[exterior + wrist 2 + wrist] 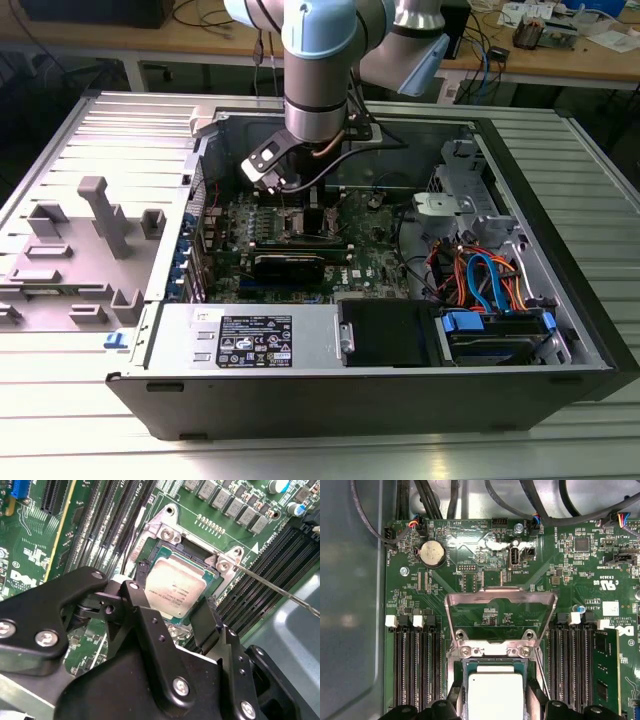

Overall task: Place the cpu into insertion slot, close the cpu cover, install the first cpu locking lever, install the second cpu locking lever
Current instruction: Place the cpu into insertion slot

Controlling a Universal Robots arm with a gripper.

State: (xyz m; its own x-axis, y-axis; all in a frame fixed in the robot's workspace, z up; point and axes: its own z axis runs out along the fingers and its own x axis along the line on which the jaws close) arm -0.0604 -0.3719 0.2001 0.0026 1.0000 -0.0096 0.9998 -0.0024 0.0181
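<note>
— Step in hand?
— Placement. The cpu [495, 695] lies in the insertion slot [192, 555], toward the exterior view's left in the case [350, 400]. The gripper [170, 610] straddles it, jaws apart, apparently released.
— Cover?
— The cpu cover [500, 596] stands raised. Closing it, I judge, needs the gripper clear.

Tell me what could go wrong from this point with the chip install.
1. The tool straddles the chip at the socket. Whether the chip lies flat is unclear, and a tilted chip could bend contacts once clamped.
2. The cover stands open beside the socket, so the tool may catch it when it moves.
3. A thin lever sticks out over the memory slots and might snag.
</note>
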